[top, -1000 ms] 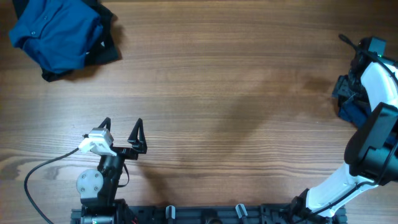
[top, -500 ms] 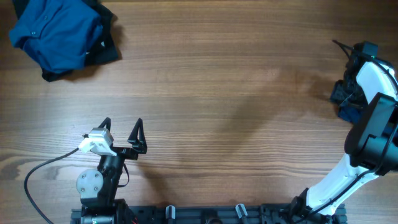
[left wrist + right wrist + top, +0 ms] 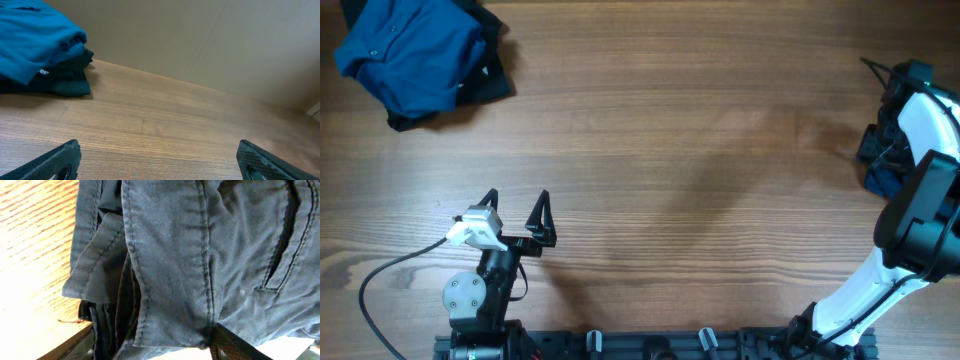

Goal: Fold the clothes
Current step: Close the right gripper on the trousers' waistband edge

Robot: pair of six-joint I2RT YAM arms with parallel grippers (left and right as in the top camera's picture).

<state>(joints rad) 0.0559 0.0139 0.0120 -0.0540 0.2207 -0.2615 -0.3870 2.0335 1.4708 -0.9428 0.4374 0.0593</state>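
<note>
Overhead, the shorts (image 3: pixel 880 182) lie bunched at the right edge of the bench (image 3: pixel 670 150), directly under the right hand (image 3: pixel 876 145) and well apart from the left hand (image 3: pixel 515 197), so the right arm is nearer. Its wrist view is filled with navy cloth, seams running top to bottom; whether it grasps, I cannot tell. The left hand is released, fingers wide. One shirt (image 3: pixel 405 50) sits in the far left corner atop one dark piece (image 3: pixel 495 85): two heaps, two hands.
</note>
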